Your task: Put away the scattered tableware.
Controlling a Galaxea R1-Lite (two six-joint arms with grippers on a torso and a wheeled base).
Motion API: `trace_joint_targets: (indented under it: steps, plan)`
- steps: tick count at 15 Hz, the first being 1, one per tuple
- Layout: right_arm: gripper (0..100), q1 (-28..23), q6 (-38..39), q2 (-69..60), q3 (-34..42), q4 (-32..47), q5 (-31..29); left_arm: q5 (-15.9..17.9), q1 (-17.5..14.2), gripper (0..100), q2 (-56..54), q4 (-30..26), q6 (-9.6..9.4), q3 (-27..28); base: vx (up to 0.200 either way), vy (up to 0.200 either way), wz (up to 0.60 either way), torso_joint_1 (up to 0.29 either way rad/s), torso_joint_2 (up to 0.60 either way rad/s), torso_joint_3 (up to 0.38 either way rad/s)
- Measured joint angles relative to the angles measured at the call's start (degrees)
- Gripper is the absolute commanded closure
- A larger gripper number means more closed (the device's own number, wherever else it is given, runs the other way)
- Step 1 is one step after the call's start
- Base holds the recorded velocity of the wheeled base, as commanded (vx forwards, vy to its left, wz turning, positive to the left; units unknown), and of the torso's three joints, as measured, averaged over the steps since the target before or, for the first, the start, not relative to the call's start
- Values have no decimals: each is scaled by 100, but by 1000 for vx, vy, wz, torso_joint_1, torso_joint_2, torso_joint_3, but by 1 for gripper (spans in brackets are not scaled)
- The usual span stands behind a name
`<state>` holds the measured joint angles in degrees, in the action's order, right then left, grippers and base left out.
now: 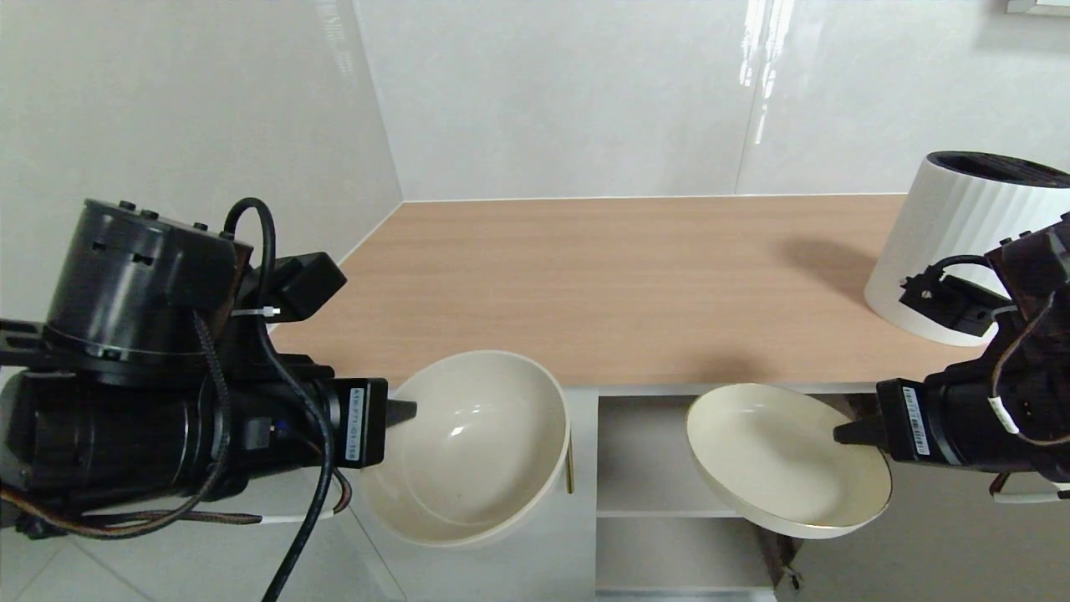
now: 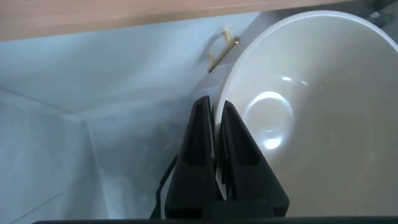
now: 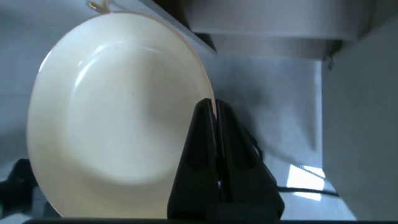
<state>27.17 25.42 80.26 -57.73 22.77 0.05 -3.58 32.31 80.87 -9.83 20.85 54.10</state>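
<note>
A deep cream-coloured glazed bowl (image 1: 476, 451) is held by its rim in the left gripper (image 1: 408, 411). The fingers are pressed together on the bowl's wall, as is seen plainly from the left wrist. A shallow cream-coloured round plate (image 1: 777, 456) is pinched at its edge in the same way by the right gripper (image 1: 838, 433). Both pieces are carried in the air in front of the light wooden countertop (image 1: 619, 276). The plate is held before the open white cabinet with shelves (image 1: 644, 451), and the bowl before the closed door beside it (a thin brass handle (image 1: 570, 472) is seen there). The carrying step is judged to be in hand. Next, each piece would have to be lowered and passed level onto a shelf, one arm at a time. The rims would need to be steered apart from the cabinet frame and from each other before either grip is let go.
</note>
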Motion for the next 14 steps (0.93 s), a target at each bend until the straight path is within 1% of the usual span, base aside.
trace_joint_targets:
  steps: [2,5,10,13,14]
  plan:
    - [100,0,-13,20,63,-2,-128,4,41,100,29,33,-2,-83,-200,0,0,-12,-7,12]
    - [100,-5,-21,144,137,-6,-152,0,55,100,49,33,-2,-110,-200,0,0,5,2,4]
    - [100,0,-13,282,158,-50,-150,-2,55,100,63,44,-38,-157,0,0,0,0,0,0]
    - [100,-5,-2,355,265,-472,-157,-7,62,100,96,52,-40,-162,0,0,0,0,0,0]
    - [100,-5,-5,369,355,-742,-182,-7,60,100,104,57,-40,-162,0,0,0,0,0,0]
